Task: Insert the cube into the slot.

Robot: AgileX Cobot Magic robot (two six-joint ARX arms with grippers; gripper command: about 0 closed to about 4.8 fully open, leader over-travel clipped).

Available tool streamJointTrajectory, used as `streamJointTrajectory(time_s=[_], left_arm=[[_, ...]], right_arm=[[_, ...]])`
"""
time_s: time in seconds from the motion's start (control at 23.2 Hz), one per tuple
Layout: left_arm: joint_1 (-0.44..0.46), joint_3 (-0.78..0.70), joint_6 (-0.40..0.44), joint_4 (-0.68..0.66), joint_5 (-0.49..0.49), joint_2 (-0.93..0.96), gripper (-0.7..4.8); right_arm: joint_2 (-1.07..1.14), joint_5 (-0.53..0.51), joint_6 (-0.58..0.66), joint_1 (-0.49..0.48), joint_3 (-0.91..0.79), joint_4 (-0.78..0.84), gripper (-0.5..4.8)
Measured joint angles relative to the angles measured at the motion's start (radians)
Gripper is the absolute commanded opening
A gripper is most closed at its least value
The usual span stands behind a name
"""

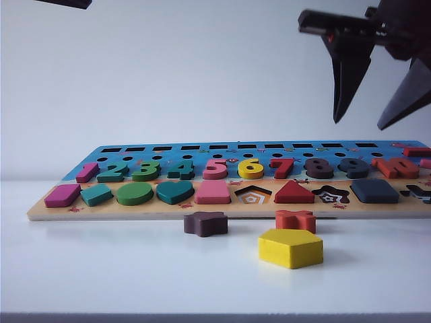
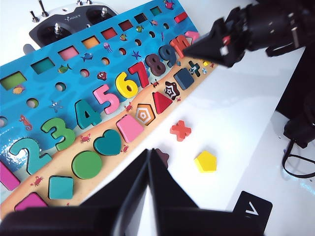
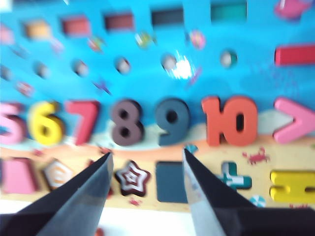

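Observation:
The dark navy cube (image 1: 374, 190) lies flat in the front row of the wooden puzzle board (image 1: 168, 210), between the star recess and the plus recess. It fills the slot, and the slot's floor is hidden beneath it. The cube also shows in the wrist views (image 2: 183, 78) (image 3: 171, 181). My right gripper (image 1: 361, 123) hangs open well above the cube, apart from it, with nothing between its fingers (image 3: 146, 153). My left gripper (image 2: 149, 151) is shut and empty, high over the white table in front of the board.
On the table before the board lie a yellow pentagon block (image 1: 290, 247), a dark-brown star block (image 1: 206, 223) and a red cross block (image 1: 295, 220). The pentagon recess (image 1: 253, 196) and star recess (image 1: 330, 195) stand empty. A remote controller (image 2: 69, 24) sits behind the board.

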Motion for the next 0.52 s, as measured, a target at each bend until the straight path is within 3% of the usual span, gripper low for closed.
streamJointTrajectory(time_s=[0.13,0.3,0.52], left_arm=[[0.0,0.0,0.0,0.0,0.0,0.0,0.1],[0.0,0.0,0.0,0.0,0.0,0.0,0.1],[0.0,0.0,0.0,0.0,0.0,0.0,0.1]], right_arm=[[-0.07,0.0,-0.044,0.0,0.0,0.013,2.61],[-0.179,-0.001,-0.211,0.0,0.0,0.014,2.52],[-0.257,-0.088,-0.319,-0.02,-0.063,0.069,2.51]])
